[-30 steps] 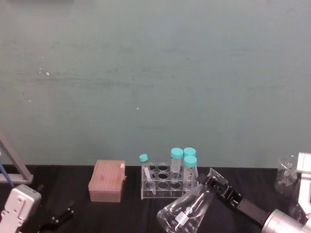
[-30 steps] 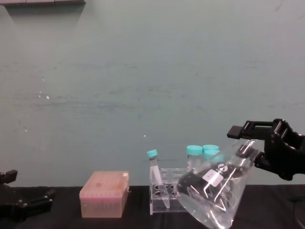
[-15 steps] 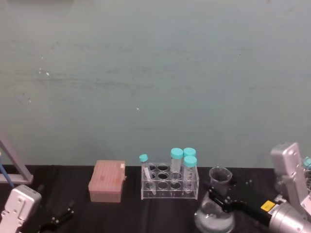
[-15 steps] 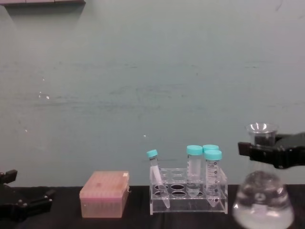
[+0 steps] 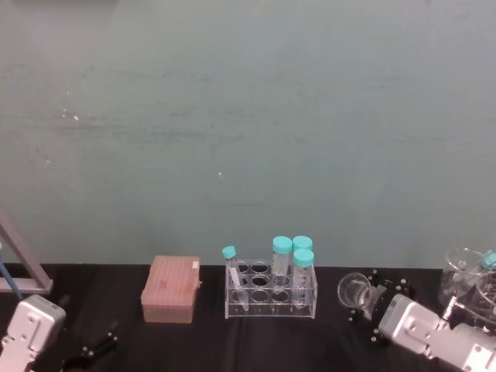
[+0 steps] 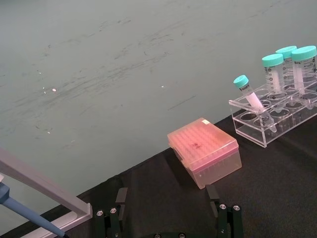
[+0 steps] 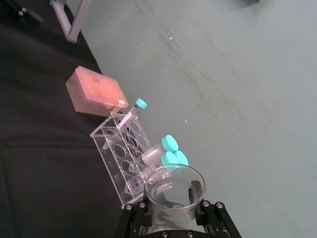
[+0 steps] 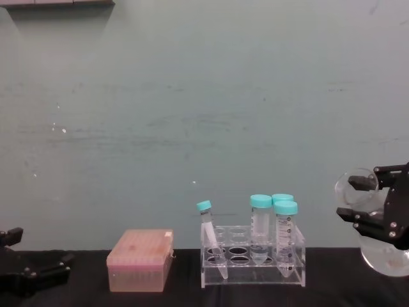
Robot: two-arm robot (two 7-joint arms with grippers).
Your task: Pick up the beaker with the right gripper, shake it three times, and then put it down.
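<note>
The right tool (image 8: 374,195) pinched the beaker (image 8: 385,257) by its neck near the right edge of the table (image 8: 179,297). The beaker was tilted, mouth turned toward the tube rack (image 8: 252,262) nearby on its left, with a strip of bare table between them. The pink box (image 8: 139,261) sat farther left. The left tool (image 6: 167,193) rested with fingers spread near the left edge.

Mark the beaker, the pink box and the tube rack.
beaker (image 7: 171,197): right wrist view, flared mouth.
pink box (image 8: 137,275): chest view, front wall.
tube rack (image 8: 255,274): chest view, clear front wall.
</note>
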